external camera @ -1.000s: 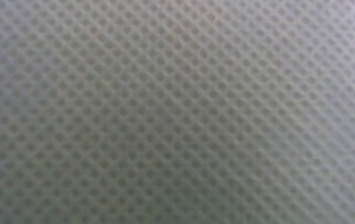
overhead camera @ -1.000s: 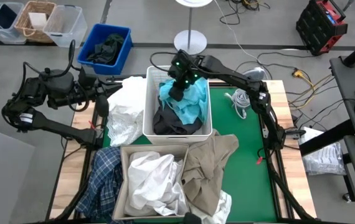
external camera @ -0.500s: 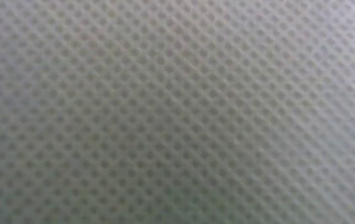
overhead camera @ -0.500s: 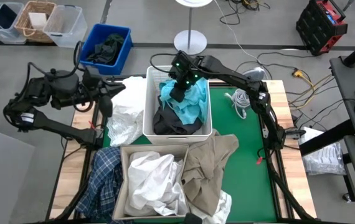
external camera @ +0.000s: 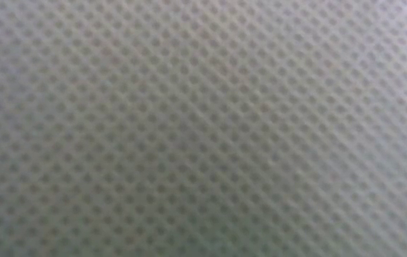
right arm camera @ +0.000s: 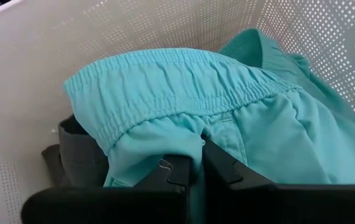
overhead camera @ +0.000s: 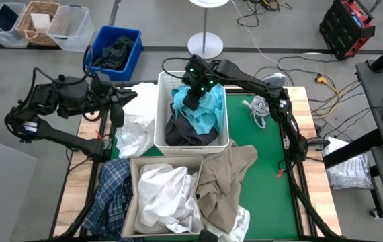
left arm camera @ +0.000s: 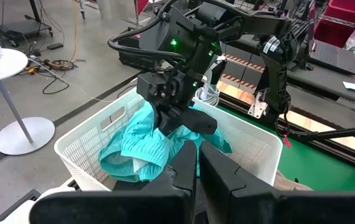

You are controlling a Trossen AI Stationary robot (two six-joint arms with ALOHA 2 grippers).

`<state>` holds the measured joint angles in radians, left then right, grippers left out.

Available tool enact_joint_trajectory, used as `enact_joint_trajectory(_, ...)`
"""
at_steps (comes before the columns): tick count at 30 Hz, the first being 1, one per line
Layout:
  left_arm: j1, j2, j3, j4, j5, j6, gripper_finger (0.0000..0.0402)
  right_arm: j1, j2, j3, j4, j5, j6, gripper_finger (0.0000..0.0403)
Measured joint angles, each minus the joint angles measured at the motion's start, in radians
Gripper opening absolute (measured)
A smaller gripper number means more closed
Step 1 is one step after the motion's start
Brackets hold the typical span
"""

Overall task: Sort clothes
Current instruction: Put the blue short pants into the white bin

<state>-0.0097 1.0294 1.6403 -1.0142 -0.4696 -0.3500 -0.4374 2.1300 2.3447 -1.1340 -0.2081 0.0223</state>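
Left gripper (overhead camera: 116, 107): fingers together, nothing between them, hanging over the table's left edge. Just beside it, toward the table centre, lies a crumpled white garment (overhead camera: 132, 119). Nearer the camera on that side, a blue-and-white plaid shirt (overhead camera: 113, 190) hangs off the table edge.

Centre: tall white perforated plastic basket (overhead camera: 159, 114). Right gripper (overhead camera: 190, 101) is down inside it, fingers pressed together on a fold of the teal elastic-waist garment (right arm camera: 227, 118), close under the waistband. A dark grey garment (overhead camera: 188, 134) lies under and beside the teal one in the same basket. Below the right gripper in the high view: a shallow beige bin (overhead camera: 135, 195) of white clothes (overhead camera: 168, 195), with a beige garment (overhead camera: 225, 176) draped over its right wall.

Judgement: teal item looks delivered to the coloured basket; the step in hand is release. Open wide, wait for the cloth to drop off the pads, then lift straight up so the waistband does not snag and drag back out. Low view is blocked by mesh.
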Motion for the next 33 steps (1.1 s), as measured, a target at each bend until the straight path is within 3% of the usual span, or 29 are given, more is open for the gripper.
enact_joint_trajectory(18,0.000,0.000,0.000,0.000,0.000,0.004,0.0000,0.000,0.000,0.000,0.016,0.053,0.011,0.0040)
enact_joint_trajectory(33,0.000,-0.003,0.000,-0.052,-0.009,0.007,0.0000,0.003,-0.026,0.000,0.017,0.053,0.057,0.0193)
